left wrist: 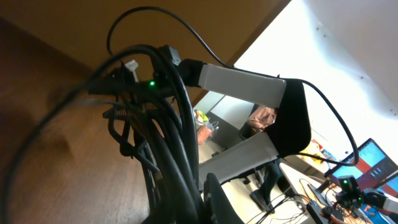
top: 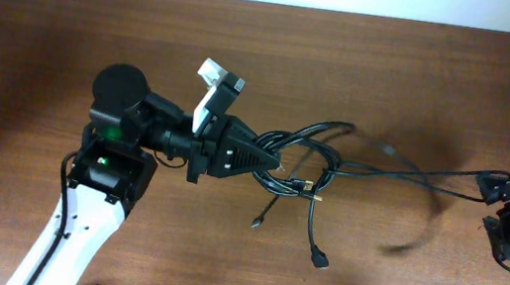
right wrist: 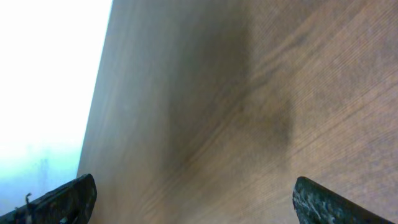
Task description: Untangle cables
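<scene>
Overhead, your left gripper point(top: 275, 165) points toward 3 o'clock. Its tapered tip is buried in the near edge of the cables point(top: 311, 155), a knot of black loops just beyond the fingers. The jaws look drawn together on a strand there, though the tip is too dark to be sure how many strands are pinched. From the knot, loose ends trail toward 6 o'clock: one small plug point(top: 256, 224), a larger black plug point(top: 320, 260), and a gold-tipped one point(top: 307, 184) closer in. One long strand runs out toward 3 o'clock across the wooden table point(top: 249, 42) and reaches the right gripper point(top: 499, 202) at the frame's edge.

In your left wrist view the cables fill the middle. Several thick black strands bunch together and drop to 6 o'clock, where they meet the dark finger point(left wrist: 214, 199) at the bottom edge. A thinner strand arcs overhead at 12 o'clock.

In your right wrist view the two fingers point(right wrist: 62, 199) sit in the bottom corners, at 7 and 5 o'clock, spread wide. Only bare tabletop and soft shadow show between them. A wisp of thin wire shows beside the 7 o'clock finger, and no strand crosses the gap.
</scene>
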